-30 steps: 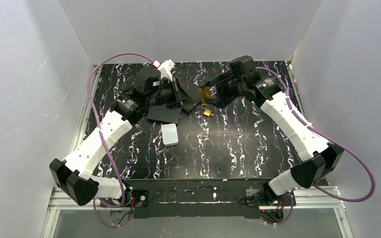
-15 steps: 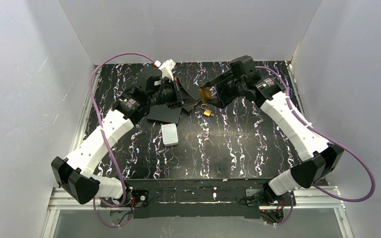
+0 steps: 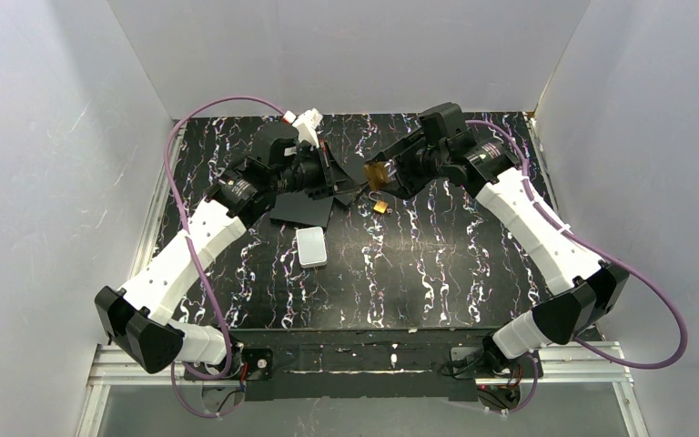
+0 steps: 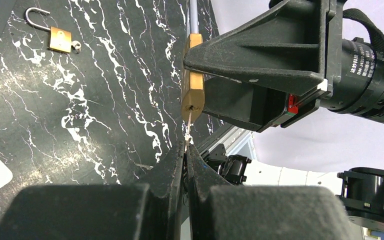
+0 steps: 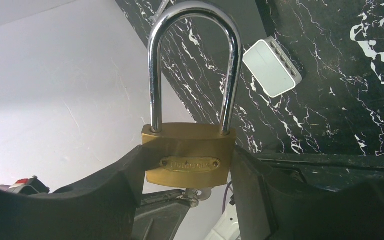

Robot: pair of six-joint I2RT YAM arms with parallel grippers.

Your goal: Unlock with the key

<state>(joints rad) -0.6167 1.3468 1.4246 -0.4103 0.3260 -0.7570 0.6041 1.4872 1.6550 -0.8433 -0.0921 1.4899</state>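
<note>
**Key blade meeting the keyhole of the held padlock**

The right tool (image 5: 187,172) is holding the big brass padlock (image 5: 190,145) up in the air. Its two fingers (image 5: 105,185) are pressing on the two narrow sides of the brass body, so the jaws are standing fairly wide apart but are closed on the lock. The steel shackle (image 5: 153,75) is pointing away from the left tool. Both of its legs are sitting in the body, so the lock is not yet opened.

The left tool (image 4: 186,150) is facing the padlock from the opposite side, pinched fully together on the key (image 4: 188,122). Only the thin blade is sticking out in front of this tool's tips. Its end is reaching the keyhole (image 4: 190,107) in the bottom face of the padlock. The pictures are not showing how deep the blade is going in.

Below the meeting point of the two tools, a small brass padlock (image 3: 379,206) is lying on the black marbled surface (image 3: 437,264). Its shackle is open, and neither tool is touching it. A white box (image 3: 310,246) is lying on the surface behind the left tool, toward the arm bases. A flat black plate (image 3: 302,210) is lying under the left tool's wrist.
</note>
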